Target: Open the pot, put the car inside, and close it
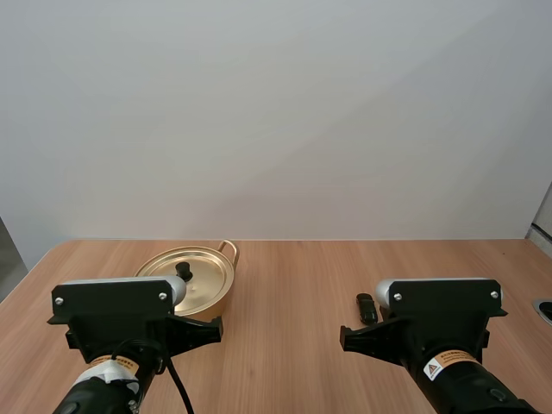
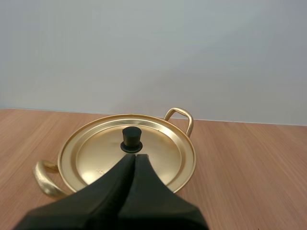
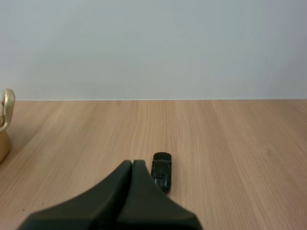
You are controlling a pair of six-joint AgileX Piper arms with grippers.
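Standing on the bench [image 1: 293,285]: we see a golden pot [image 1: 214,305] on our left side and a small black car [image 1: 366,308] on our right side, well apart from each other.
Pot: it is upright on the wood, with one loop handle [image 2: 180,117] at its far side and a second handle [image 2: 45,177] at its near side, seen from the left wrist.
Lid [image 2: 158,148]: it lies flat on the pot and closes it; a black knob [image 2: 131,139] stands upright at its middle.
Car position: it lies on the bare bench, outside the pot, with its long side pointing away from us; nothing touches it.
Left hand [image 2: 135,160]: we hold it clenched on nothing, the two black fingers lying together as one wedge; the tips point at the knob and are just before it, above the near part of the lid. We cannot tell if they touch the lid.
Right hand [image 3: 132,165]: it is also clenched and empty, the fingers pressed together; the tips are well above the bench, up and to the left of the car, and they do not touch it.
Right wrist view: the edge of one pot handle [image 3: 7,103] shows far to the left of the car.
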